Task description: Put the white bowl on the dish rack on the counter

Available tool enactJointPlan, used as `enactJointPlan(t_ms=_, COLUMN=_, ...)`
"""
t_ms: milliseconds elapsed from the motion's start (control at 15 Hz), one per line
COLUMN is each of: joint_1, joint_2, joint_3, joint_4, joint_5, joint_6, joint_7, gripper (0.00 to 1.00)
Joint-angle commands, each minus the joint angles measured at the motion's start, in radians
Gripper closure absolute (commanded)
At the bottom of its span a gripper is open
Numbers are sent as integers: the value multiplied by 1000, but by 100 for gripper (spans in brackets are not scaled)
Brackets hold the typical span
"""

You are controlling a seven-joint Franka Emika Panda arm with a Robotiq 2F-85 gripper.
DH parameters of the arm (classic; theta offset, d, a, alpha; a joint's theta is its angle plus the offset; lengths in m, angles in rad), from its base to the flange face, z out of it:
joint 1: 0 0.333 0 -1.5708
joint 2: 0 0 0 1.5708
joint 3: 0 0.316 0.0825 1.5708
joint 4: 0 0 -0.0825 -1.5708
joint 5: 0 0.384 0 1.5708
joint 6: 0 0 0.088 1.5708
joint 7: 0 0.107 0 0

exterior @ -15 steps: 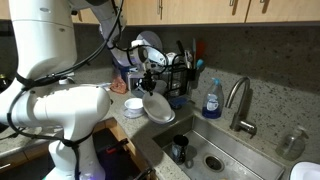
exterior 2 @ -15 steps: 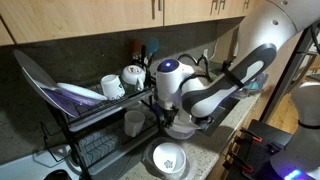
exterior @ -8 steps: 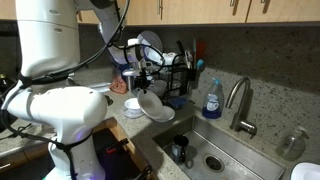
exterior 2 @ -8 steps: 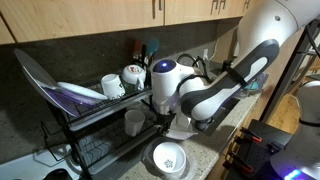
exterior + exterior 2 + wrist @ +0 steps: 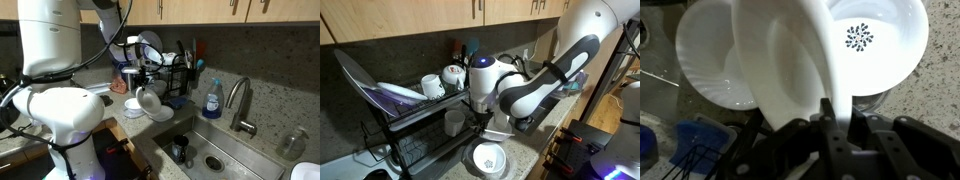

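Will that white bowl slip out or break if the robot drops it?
Probably slippery: the white bowl looks smooth and glossy, and the gripper pinches only its rim. Likely stiff but breakable: it looks ceramic and hangs tilted over two white dishes and the stone counter.

No word, brand or number can be read anywhere in these views. A label is carried by the blue bottle [image 5: 211, 98] standing on the counter [image 5: 270, 125] beside the sink, but its print is far too small and blurred for any letter to be made out. A small round mark of dark dots is seen in the wrist view at the middle of a white dish [image 5: 859, 38], and it is a pattern only, with no letters or figures in it.
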Motion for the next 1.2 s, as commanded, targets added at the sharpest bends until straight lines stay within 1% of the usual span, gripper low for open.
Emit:
enactJointPlan(t_ms=0, joint_1=-36, joint_2=-51, joint_3=65, joint_4=-1, joint_5=-6, joint_6=-22, joint_7=-27, gripper=96)
enactJointPlan(t_ms=467, joint_1=-34, joint_2=-60, joint_3=129, joint_4=24, joint_5=-33, joint_6=-32, joint_7=-59, gripper=96)
enactJointPlan(t_ms=867, joint_1=-12, joint_2=-38, joint_3=172, joint_4=80, joint_5=-125, joint_6=-35, joint_7=-99, gripper=96)
enactJointPlan(t_ms=1133, joint_1=5, joint_2=-12, joint_3=205, joint_4=117, joint_5=-154, joint_6=-22, joint_7=-161, gripper=96)
